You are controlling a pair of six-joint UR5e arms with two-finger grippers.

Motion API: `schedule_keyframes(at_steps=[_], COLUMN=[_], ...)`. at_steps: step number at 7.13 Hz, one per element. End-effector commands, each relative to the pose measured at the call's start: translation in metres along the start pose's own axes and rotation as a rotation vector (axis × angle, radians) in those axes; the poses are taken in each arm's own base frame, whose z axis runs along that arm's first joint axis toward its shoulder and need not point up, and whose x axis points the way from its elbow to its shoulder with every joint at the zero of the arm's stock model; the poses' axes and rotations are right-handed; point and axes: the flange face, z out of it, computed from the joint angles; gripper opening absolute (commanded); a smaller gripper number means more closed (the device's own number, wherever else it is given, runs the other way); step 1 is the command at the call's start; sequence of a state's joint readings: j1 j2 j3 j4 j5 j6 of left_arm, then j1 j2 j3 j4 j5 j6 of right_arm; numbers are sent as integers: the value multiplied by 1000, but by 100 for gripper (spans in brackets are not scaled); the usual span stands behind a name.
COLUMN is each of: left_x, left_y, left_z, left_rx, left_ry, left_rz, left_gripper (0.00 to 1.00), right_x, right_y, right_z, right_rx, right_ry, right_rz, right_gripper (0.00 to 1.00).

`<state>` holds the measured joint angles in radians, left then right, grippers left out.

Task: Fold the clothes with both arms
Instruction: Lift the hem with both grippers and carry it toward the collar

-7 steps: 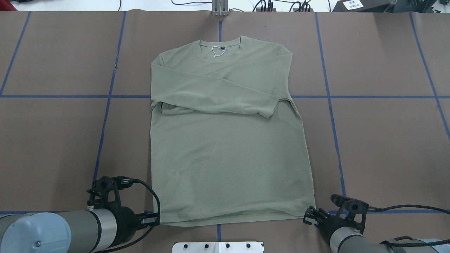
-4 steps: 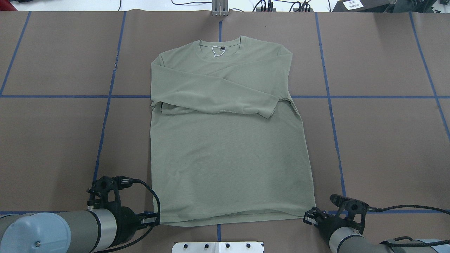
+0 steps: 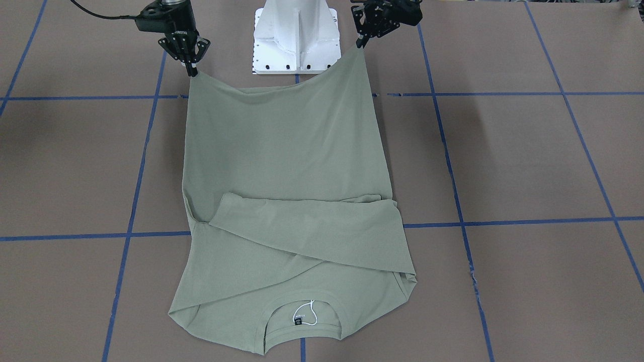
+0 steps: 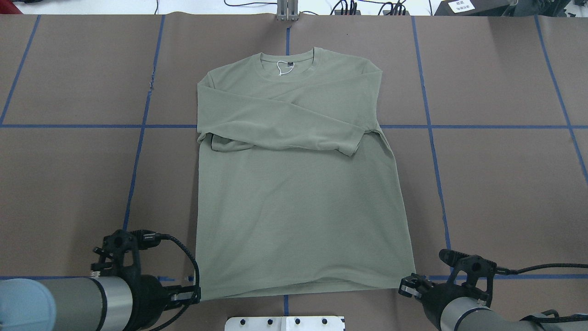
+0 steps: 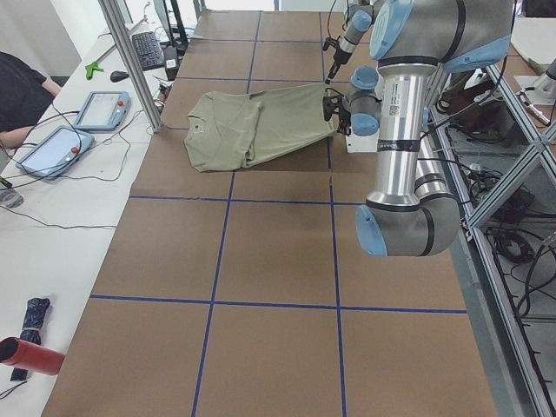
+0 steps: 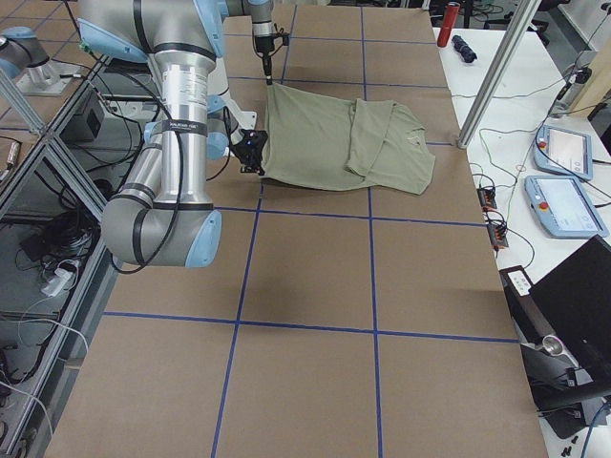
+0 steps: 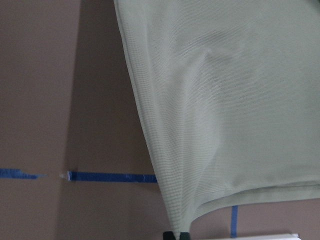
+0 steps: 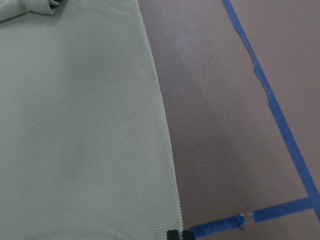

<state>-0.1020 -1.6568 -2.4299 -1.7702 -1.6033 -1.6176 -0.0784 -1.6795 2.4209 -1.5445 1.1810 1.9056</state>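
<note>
The clothes, one pale sage-green long-sleeved shirt (image 4: pixel 298 207), lie front up on the brown table. Both sleeves are folded across the chest and the neck label (image 4: pixel 285 67) is at the far end. My left gripper (image 3: pixel 361 46) is shut on the near hem corner on its side and holds it off the table. My right gripper (image 3: pixel 191 71) is shut on the other hem corner, also raised. Between them the hem sags. In the left wrist view the shirt (image 7: pixel 240 100) runs down into the pinched fingertips. The right wrist view shows the shirt (image 8: pixel 75 125) in the same way.
The white pedestal base (image 3: pixel 297 35) stands just behind the raised hem. Blue tape lines (image 4: pixel 138 151) cross the brown table cover. A white side bench with tablets (image 5: pixel 52 148) and a red bottle (image 5: pixel 30 354) runs along the far side, where a person's arm (image 5: pixel 22 95) rests.
Both grippers have risen a little, taking the hem corners with them. The hem now hangs off the table with a sag between them.
</note>
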Motion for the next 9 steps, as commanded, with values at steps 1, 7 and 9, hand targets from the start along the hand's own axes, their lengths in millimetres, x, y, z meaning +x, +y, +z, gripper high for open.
schedule_keyframes(at_steps=[1,7,9], left_x=[8,29,22], left_y=[9,-175,-262], left_z=[-94,-81,-67], left_rx=[-81,181,261], left_ry=[-2,-141,-249], left_rz=[7,256,250], left_gripper=[0,0,0], right_x=[-4,-120,-149], right_y=[-46,-189,-266], right_z=[-110,-72,-11], right_rx=[-114,-35,41], right_ry=[26,86,78], right_rz=[36,22,17], right_gripper=[0,0,0])
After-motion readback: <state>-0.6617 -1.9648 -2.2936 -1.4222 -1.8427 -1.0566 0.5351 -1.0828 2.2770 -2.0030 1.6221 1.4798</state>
